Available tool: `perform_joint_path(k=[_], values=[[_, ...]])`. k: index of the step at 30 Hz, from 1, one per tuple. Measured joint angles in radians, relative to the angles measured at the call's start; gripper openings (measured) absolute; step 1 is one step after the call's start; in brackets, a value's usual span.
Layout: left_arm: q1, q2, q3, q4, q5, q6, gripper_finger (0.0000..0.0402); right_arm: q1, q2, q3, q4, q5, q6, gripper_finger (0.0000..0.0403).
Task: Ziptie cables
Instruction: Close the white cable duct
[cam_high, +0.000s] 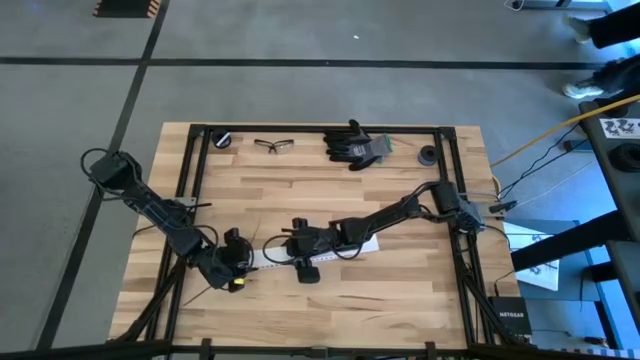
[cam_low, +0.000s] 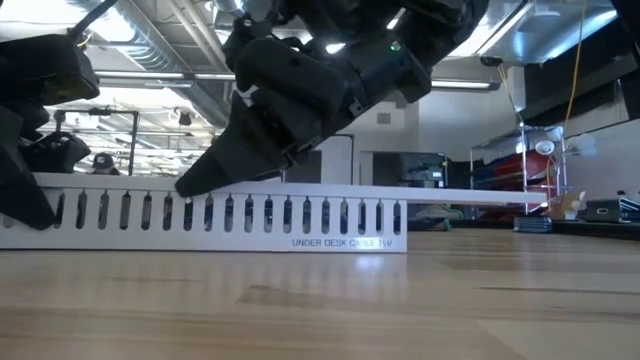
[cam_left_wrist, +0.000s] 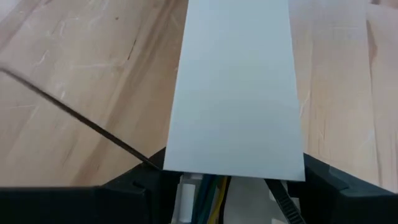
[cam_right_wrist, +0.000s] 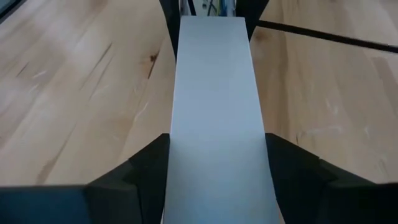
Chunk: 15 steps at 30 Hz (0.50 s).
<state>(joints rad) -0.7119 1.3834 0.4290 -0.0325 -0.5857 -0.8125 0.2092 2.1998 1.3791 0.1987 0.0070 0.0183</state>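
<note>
A white slotted rail (cam_low: 250, 215) lies on the wooden table with a flat white strip (cam_left_wrist: 236, 87) on top of it; the strip (cam_low: 470, 197) juts past the rail's right end. My left gripper (cam_high: 236, 266) is at the rail's left end and my right gripper (cam_high: 300, 248) is farther right, each with a finger on either side. One thin dark cable (cam_left_wrist: 74, 115) lies on the table and runs up to my left gripper; it also shows beyond the strip (cam_right_wrist: 323, 37). Coloured wires (cam_left_wrist: 211, 186) show under the strip's end. My left gripper has the white strip's end (cam_left_wrist: 186, 165) between its two fingers, which lie against the two long edges. It slants down from the table's left, along the strip. The rail rests on the table. My right gripper has the strip's two long edges (cam_right_wrist: 177, 155) between its two fingers. It slants down from the table's right, pointing along the strip toward my left gripper. One fingertip (cam_low: 195, 182) sits at the rail's top edge, and the rail rests on the table.
At the table's far edge lie dark gloves (cam_high: 355, 146), safety glasses (cam_high: 273, 146) and two small round dark things (cam_high: 221, 139) (cam_high: 428, 155). Bare wood lies in front of the rail toward the near edge.
</note>
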Motion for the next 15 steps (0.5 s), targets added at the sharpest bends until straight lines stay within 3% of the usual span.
perform_joint_path(k=[4, 10, 15], values=[[-0.002, 0.000, 0.000, 0.001, -0.006, -0.013, 0.0208, 0.000, -0.002, 0.004, -0.021, 0.007, 0.000, 0.0219], [0.009, 0.002, 0.007, 0.017, -0.046, -0.048, 0.0211, -0.004, 0.006, 0.007, -0.026, 0.015, 0.002, 0.0275], [0.052, 0.002, 0.006, 0.045, 0.000, -0.022, 0.0254, 0.000, -0.008, 0.007, -0.073, 0.001, 0.004, 0.0315]])
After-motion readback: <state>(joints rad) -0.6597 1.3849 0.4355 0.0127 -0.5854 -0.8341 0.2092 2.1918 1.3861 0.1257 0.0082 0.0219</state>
